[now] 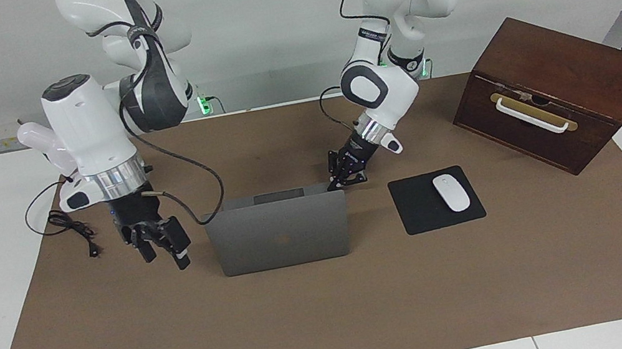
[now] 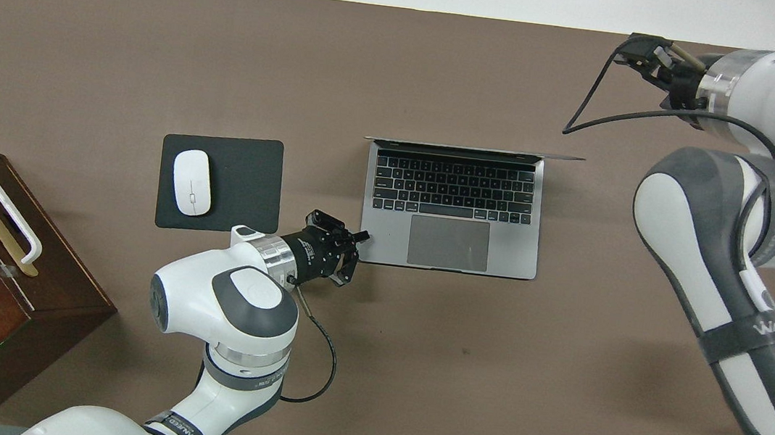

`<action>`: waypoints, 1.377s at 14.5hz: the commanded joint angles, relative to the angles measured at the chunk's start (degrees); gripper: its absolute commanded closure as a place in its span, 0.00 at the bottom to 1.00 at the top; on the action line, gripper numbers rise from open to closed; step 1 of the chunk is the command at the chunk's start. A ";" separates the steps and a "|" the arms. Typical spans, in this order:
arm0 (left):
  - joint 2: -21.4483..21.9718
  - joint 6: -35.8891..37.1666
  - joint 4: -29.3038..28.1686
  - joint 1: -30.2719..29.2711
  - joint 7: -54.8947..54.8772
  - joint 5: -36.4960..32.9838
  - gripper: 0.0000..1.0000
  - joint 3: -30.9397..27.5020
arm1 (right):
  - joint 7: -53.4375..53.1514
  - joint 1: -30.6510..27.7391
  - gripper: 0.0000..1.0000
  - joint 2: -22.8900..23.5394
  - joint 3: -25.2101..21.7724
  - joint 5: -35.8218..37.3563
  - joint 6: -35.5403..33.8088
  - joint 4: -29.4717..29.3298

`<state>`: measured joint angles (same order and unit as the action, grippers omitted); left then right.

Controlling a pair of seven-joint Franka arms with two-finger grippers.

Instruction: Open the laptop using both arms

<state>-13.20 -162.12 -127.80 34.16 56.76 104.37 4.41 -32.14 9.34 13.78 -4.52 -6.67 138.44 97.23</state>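
The left gripper (image 1: 347, 173) is down at the corner of the laptop (image 1: 283, 233) base that lies nearest the robots and toward the left arm's end of the surface. In the overhead view its fingertips (image 2: 358, 235) rest at the edge of the palm rest, beside the trackpad; they are pressed together. It holds nothing that can be made out.

The right gripper (image 1: 161, 244) hangs in the air over the brown mat (image 1: 336, 322), beside the laptop toward the right arm's end of the surface and clear of the lid. Its fingers are parted and empty.

One laptop stands in the middle of the mat, already open: the lid stands roughly upright, its grey back turned away from the robots, while keyboard and trackpad show from above.

One black mouse pad (image 1: 421, 206) lies flat beside the laptop toward the left arm's end, about as near to the robots as the laptop. One white mouse (image 1: 452, 192) rests on it.

One dark wooden box (image 1: 560, 76) with a white handle (image 1: 530, 115) on a brass plate stands near the mat's corner at the left arm's end, apart from the pad.

Two arms are in view, one gripper on each.
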 commanded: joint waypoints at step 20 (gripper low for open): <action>1.16 -3.12 11.24 -10.17 -1.82 -51.62 1.00 -8.62 | 24.85 -11.54 0.00 -9.65 1.89 5.17 -41.22 -11.72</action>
<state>-12.28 -165.37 -118.29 24.33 56.01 55.96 -2.15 -8.30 -0.98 5.96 -4.01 -2.64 99.54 84.19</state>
